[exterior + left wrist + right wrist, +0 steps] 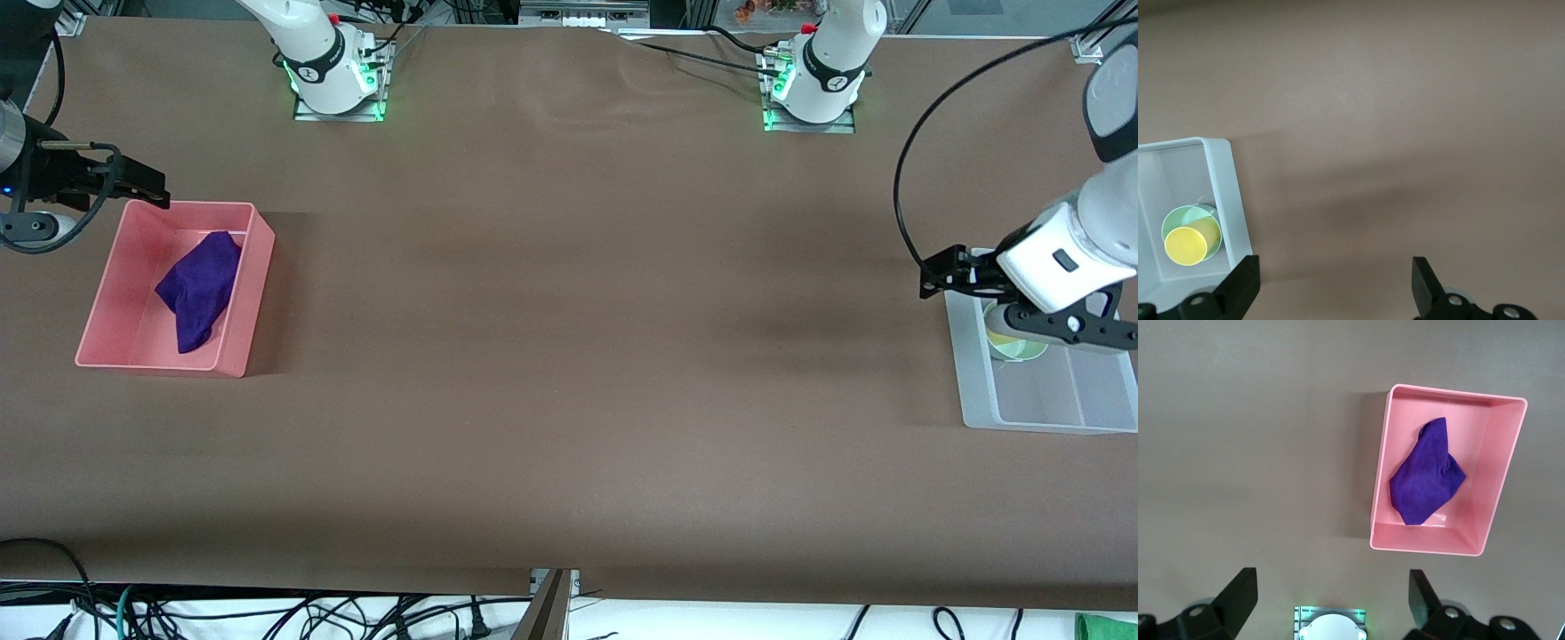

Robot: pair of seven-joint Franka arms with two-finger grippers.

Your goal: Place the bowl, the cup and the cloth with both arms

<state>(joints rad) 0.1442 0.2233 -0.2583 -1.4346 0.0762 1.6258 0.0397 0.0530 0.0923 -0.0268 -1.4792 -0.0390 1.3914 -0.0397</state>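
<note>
So the left wrist view is mostly brown table (1391, 100), with a soft shadow band running across it. At one edge sits a pale translucent bin (1228, 193), only partly in frame. Inside it the mint-green bowl (1173, 219) sits close to the bin's wall, and the yellow cup (1190, 243) is nested in the bowl, standing upright so its open mouth faces the camera. The left gripper (1335, 287) has its two black fingers (1238, 287) spread wide with nothing between them, over bare table just beside the bin.
</note>
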